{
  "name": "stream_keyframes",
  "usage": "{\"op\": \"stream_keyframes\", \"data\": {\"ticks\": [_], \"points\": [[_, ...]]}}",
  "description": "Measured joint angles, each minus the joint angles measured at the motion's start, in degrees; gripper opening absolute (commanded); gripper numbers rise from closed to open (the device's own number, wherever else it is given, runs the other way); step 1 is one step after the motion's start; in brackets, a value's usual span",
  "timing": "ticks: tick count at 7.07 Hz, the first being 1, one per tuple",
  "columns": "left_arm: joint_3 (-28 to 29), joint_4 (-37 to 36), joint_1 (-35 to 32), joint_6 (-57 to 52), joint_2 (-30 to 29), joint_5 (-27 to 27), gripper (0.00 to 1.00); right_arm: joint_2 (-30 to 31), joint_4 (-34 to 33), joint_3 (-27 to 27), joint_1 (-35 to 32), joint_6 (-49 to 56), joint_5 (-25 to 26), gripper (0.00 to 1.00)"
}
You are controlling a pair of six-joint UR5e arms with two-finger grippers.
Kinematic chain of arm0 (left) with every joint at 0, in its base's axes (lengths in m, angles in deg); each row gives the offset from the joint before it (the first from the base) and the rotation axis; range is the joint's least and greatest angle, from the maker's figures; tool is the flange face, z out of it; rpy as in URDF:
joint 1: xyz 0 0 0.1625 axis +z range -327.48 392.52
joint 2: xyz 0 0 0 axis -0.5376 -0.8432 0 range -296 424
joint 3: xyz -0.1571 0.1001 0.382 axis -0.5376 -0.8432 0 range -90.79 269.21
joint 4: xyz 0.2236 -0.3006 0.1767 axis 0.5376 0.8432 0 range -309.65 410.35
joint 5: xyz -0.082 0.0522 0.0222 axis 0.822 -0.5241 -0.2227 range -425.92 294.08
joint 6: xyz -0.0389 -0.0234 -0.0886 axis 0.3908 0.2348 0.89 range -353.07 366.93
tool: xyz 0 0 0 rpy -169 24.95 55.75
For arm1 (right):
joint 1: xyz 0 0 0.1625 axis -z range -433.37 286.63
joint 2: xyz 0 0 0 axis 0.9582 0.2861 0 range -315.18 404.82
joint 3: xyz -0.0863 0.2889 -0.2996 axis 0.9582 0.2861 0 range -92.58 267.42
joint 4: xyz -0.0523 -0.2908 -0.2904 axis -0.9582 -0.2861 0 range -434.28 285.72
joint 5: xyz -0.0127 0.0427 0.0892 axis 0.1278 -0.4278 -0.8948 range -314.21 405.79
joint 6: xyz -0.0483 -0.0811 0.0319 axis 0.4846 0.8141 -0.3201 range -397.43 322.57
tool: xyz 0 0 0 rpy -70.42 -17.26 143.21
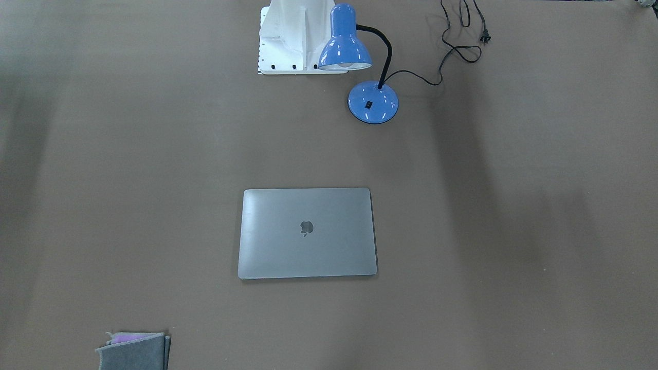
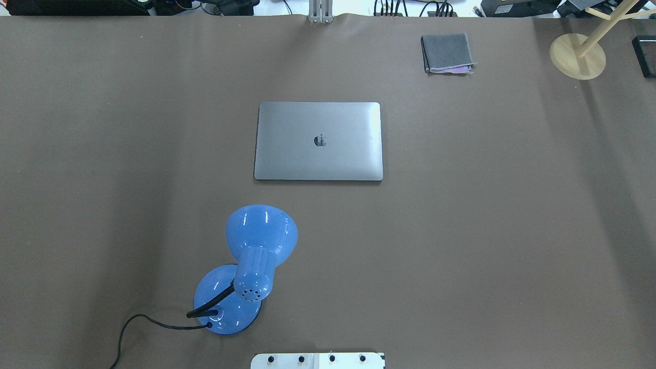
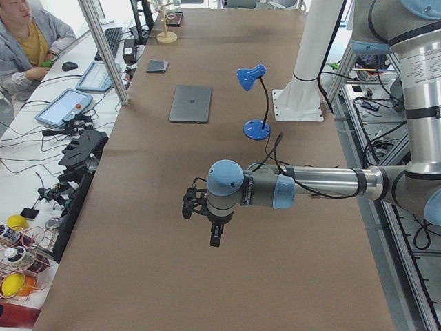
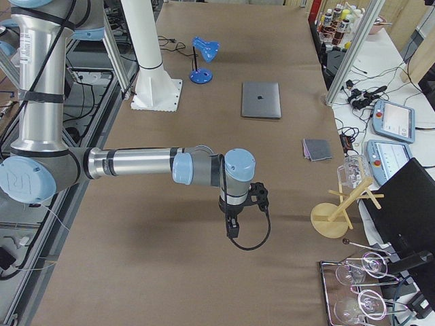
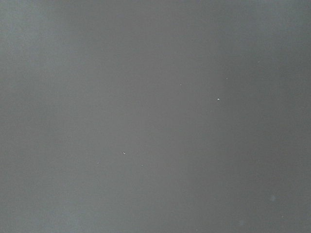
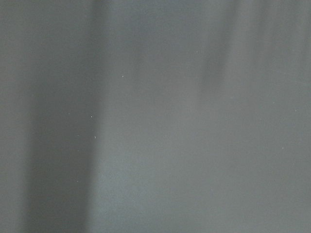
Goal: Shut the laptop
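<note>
Both sit well apart from laptop (image 2: 319, 141): left gripper (image 3: 214, 236), right gripper (image 4: 232, 229). Can't tell whether either pincer is released or clenched. Lid already flat down. Probably stiff, slick metal, so push at lid edge, don't pinch.

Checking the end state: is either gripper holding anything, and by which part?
Nothing seems held. The laptop lies shut, untouched; left gripper and right gripper hang far off, apparently empty.

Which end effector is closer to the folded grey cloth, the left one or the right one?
Right. The right end effector hangs toward the right end of the table, fairly near the folded grey cloth. The left end effector hangs toward the opposite end, beyond the laptop.
</note>
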Motion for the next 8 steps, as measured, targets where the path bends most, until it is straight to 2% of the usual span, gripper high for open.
{"op": "stream_keyframes", "data": {"ticks": [8], "points": [[0.8, 0.2, 0.1, 0.4, -1.7, 0.0, 0.98, -0.3, 0.3, -0.5, 0.1, 0.0, -1.5, 1.0]]}}
